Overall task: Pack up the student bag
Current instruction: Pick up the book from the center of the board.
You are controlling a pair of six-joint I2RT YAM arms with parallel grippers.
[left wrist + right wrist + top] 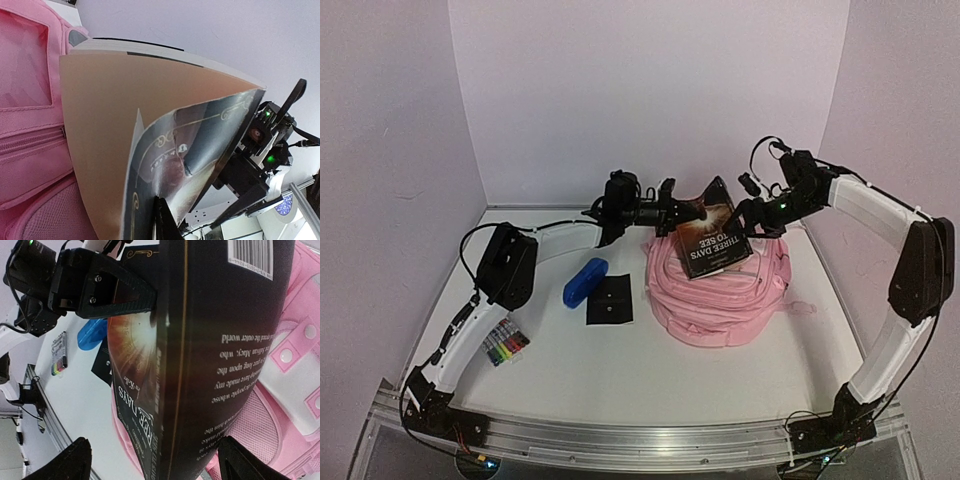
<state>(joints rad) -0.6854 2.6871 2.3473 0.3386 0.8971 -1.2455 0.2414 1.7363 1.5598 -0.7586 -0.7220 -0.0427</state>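
Nothing is looking packed yet: the student bag (720,295) is lying flat, right of centre. The blue case (585,281), black pad (610,300) and marker pack (505,342) are waiting beside it. My left pincer (670,217) is clamping the book (712,238) over the bag, arm stretched across. My right pincer (752,215) is gaping around the book's far side, arm arching in.
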